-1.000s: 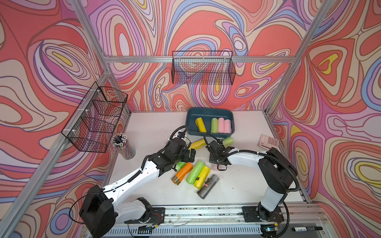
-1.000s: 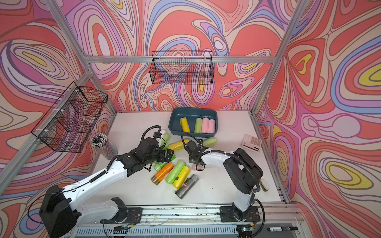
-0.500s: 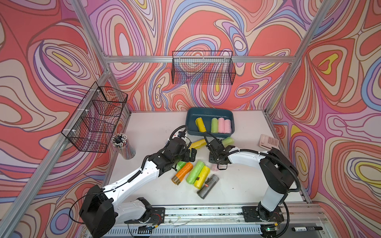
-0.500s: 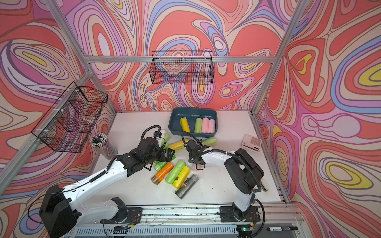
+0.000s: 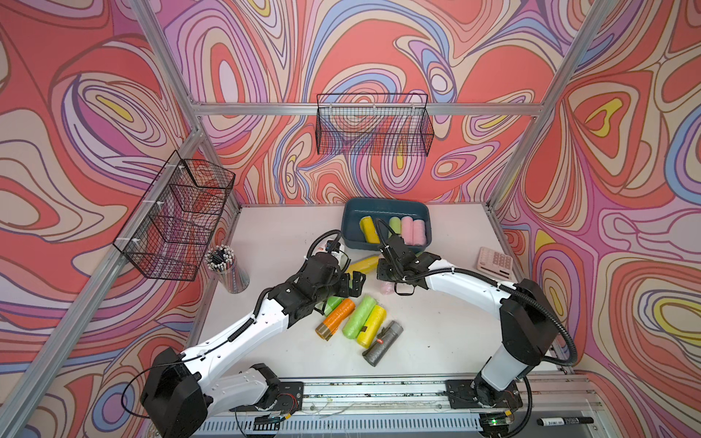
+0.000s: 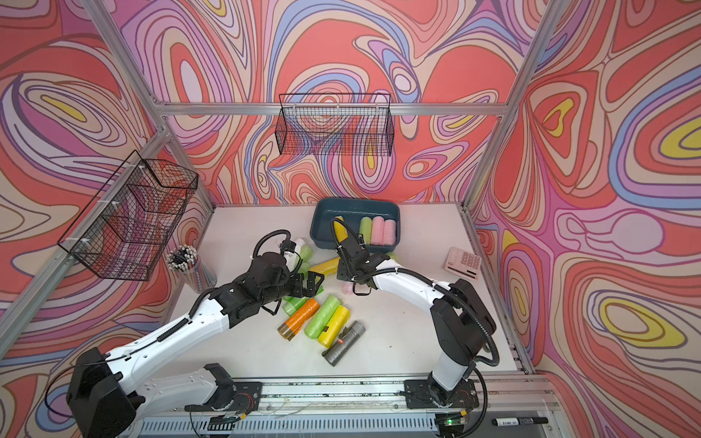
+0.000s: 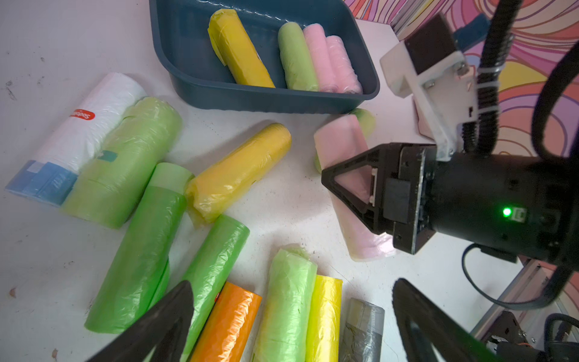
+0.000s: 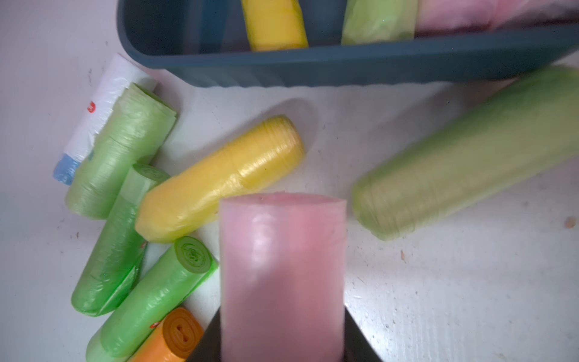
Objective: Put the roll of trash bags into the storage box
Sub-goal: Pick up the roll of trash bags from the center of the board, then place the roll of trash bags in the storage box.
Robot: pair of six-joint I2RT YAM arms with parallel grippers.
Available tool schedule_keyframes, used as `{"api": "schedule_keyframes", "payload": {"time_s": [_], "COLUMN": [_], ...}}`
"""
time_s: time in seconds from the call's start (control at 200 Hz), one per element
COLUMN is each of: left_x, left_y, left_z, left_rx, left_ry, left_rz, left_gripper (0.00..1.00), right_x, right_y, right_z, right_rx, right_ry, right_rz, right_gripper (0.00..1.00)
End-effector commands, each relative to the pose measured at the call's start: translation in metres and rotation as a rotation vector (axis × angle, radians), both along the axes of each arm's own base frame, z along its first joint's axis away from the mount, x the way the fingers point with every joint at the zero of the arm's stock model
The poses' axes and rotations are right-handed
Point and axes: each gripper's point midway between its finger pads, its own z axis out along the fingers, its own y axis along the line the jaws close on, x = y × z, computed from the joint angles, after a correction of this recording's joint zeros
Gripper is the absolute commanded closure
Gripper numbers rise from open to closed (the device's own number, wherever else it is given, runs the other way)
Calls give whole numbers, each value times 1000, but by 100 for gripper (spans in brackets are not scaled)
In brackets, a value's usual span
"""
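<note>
My right gripper (image 8: 282, 341) is shut on a pink roll of trash bags (image 8: 282, 266), gripped across its middle just in front of the storage box. In the left wrist view the pink roll (image 7: 341, 147) slants past a black finger (image 7: 347, 185). The storage box (image 5: 383, 201) is a dark teal tub at the back centre of the table, holding a yellow, a green and two pink rolls. My left gripper (image 7: 291, 285) hangs open over a cluster of loose rolls, holding nothing. Both top views show the grippers close together, the left gripper (image 5: 352, 286) beside the right gripper (image 5: 385, 278).
Loose rolls lie near the grippers: orange (image 5: 335, 317), green (image 5: 358, 316), yellow (image 5: 371, 326), grey (image 5: 383, 341) and a darker yellow one (image 5: 364, 261). A pink calculator (image 5: 495, 261) lies right, a pencil cup (image 5: 225, 265) left. Wire baskets (image 5: 373, 129) (image 5: 178, 216) hang on the walls.
The right gripper's jaws have closed on the pink roll, and it has shifted slightly toward the storage box. The left arm has moved only slightly.
</note>
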Motion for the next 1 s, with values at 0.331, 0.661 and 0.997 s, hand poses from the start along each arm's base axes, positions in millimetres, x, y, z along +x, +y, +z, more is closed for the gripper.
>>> {"api": "schedule_keyframes", "payload": {"time_s": [0.331,0.661,0.997], "left_x": [-6,-5,-3], "left_y": [3,5,3], "left_z": [35,39,36], "left_rx": [-108,-96,-104], "left_ry": [-29,-20,4], "left_rz": [26,37,49], "left_gripper": [0,0,0], "right_x": [64,148,205], "right_y": [3,1,12], "right_z": [60,38,23], "right_rx": [9,2,-4], "right_ry": [-193,-245,-286], "right_rz": [17,10,0], "right_gripper": [75,81,82]}}
